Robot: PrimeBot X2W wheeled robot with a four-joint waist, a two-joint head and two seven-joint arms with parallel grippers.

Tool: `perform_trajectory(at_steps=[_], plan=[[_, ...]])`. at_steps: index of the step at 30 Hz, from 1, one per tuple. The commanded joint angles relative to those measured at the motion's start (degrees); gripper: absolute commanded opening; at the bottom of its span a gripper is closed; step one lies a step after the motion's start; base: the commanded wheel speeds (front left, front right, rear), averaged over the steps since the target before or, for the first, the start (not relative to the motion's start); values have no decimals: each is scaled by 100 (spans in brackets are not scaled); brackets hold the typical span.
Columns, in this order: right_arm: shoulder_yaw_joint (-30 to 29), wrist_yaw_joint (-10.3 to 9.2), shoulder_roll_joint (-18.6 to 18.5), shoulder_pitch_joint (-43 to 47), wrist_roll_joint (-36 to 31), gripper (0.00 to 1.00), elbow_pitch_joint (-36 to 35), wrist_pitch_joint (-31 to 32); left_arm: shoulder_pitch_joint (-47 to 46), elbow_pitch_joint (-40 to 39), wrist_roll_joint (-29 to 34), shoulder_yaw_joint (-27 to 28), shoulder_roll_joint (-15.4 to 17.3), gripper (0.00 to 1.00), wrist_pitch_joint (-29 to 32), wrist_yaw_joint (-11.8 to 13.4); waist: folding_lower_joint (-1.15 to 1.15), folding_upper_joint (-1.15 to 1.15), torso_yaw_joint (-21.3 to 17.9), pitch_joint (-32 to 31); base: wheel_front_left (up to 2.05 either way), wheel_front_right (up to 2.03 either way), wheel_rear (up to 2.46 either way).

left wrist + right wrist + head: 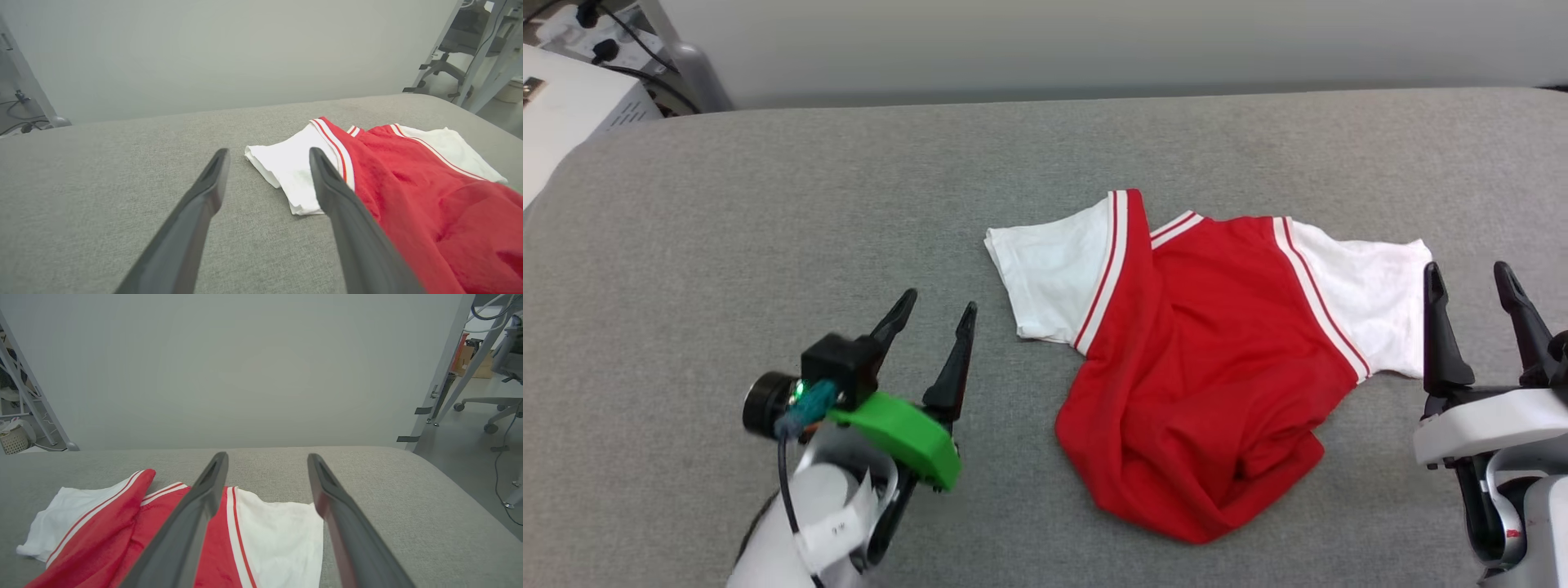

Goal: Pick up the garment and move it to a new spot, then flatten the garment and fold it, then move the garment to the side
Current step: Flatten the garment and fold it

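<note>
The garment point(1201, 351) lies crumpled on the grey padded surface point(768, 229), right of centre: a red body bunched toward the near edge, a white sleeve spread to each side, striped trim along the seams. No lettering shows. My left gripper point(935, 309) hovers open to the left of the garment, its fingers empty; in the left wrist view the left gripper point(267, 157) points at the near white sleeve point(294, 171). My right gripper point(1470, 278) stands open just right of the other sleeve point(1372, 302). In the right wrist view the right gripper point(265, 459) frames that sleeve point(282, 535).
A white box with cables point(572, 98) sits off the far left corner of the surface. A pale wall point(1094, 41) runs behind the far edge. Metal frame legs and an office chair point(486, 408) stand on the floor to the right.
</note>
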Motion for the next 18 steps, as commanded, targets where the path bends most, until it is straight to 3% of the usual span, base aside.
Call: perform_trajectory(at_steps=[1,5,13,18], plan=[[-20,-5,33,55,-22,100,-57,-35,-354,43,-135,-113,142,100,211,-15,0,61,-199,182,0,0,0],[-11,-5,110,-28,-65,100,-109,-66,-1227,226,-690,-505,501,100,1306,-15,0,61,-401,414,0,0,0],[153,-5,267,-213,-67,100,82,-270,-2894,541,-1679,-1387,1422,100,4089,-15,0,61,-885,928,0,0,0],[274,-5,336,-336,-11,100,259,-407,-3468,703,-2099,-1709,1817,100,4945,-15,0,61,-1131,1226,0,0,0]])
